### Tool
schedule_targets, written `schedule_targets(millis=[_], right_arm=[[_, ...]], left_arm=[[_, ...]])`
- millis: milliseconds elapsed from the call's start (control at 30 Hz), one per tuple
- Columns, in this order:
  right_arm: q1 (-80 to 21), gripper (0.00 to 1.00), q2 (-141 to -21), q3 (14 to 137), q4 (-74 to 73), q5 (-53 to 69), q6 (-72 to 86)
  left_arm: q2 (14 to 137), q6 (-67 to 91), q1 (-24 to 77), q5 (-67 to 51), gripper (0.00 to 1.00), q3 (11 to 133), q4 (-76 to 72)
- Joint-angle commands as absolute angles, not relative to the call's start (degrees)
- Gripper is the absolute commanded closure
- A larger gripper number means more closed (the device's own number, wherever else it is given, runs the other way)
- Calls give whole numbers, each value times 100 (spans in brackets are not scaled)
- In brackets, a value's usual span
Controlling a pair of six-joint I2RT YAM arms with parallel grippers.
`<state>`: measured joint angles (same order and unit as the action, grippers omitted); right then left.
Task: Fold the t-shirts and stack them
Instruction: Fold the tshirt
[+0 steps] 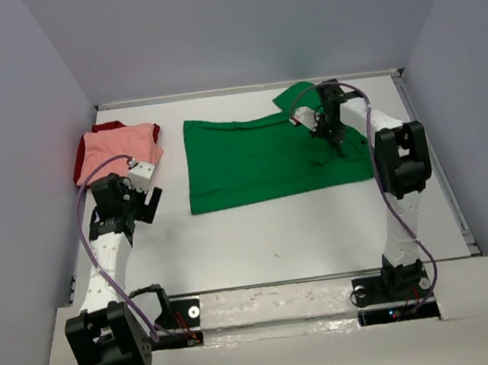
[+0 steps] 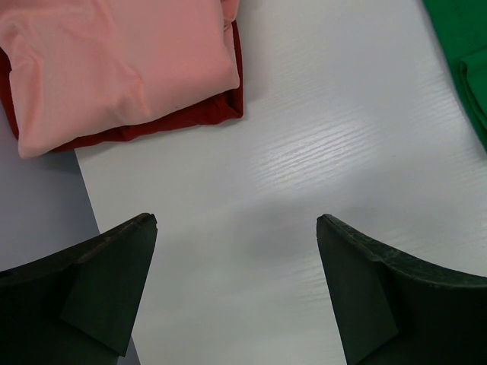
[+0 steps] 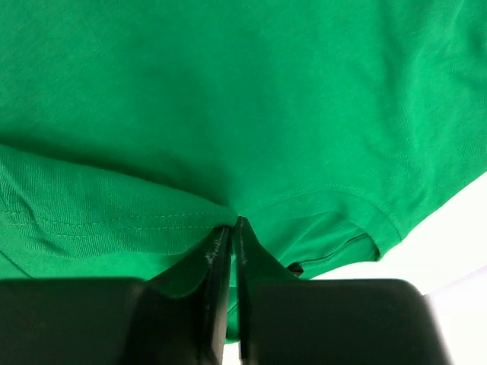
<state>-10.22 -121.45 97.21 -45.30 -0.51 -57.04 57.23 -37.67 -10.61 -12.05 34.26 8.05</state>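
My two arms are built of white links and black joint blocks: the left arm [image 1: 104, 269] at the left of the frame, the right arm [image 1: 399, 226] at the right. A thin purple cable [image 1: 79, 223] follows each one. My left gripper [image 2: 236, 220] has dark, wedge-shaped fingers [image 2: 99, 281].

dark red t-shirt [image 2: 190, 118] under salmon t-shirt [image 2: 114, 61] — edges only, green t-shirt [image 3: 251, 99] cropped in wrist views

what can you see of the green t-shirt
The green t-shirt is bright, soft knit cloth with stitched hems, spread mostly flat on the table, one flap sticking out at its far right corner. The right gripper pinches a raised fold near its right edge, jaws shut. It lies apart from the pink shirt and dark red shirt.
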Motion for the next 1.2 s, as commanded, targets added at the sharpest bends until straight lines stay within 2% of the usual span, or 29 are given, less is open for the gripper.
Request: schedule_targets(millis=[0,200,500,667,767,800,833,1067,1167], right_arm=[[-1063,83,-12234,10090,-4272,-202,-5739],[-1063,72,-12304,10151,-4087,-264,-5757],[-1063,66,-12744,11046,-3851,-676,-5845],[-1063,66,-12797,11750,-3524,-765,-5178],[-1063,79,-12340,11410,-3594,-511,-4861],[-1063,91,-12044,11060,-3647,-397,-4695],[-1063,98,-11893,10857,-3665,-378,-4624],[-1063,100,-10776,9310,-3805,-325,-4131],[-1063,100,-10591,9071,-4094,-71,-3947]], left_arm=[[5687,-3823,-1081,-1345,1,3454,800],[5713,-3823,-1081,-1371,1,3472,826],[5748,-3823,-1081,-1441,1,3481,861],[5774,-3832,-1081,-1468,1,3498,879],[5757,-3841,-1081,-1529,1,3516,896],[5739,-3841,-1081,-1538,1,3516,896],[5731,-3841,-1081,-1573,1,3516,888],[5713,-3841,-1081,-1705,1,3533,879],[5722,-3841,-1081,-1731,1,3533,888]])
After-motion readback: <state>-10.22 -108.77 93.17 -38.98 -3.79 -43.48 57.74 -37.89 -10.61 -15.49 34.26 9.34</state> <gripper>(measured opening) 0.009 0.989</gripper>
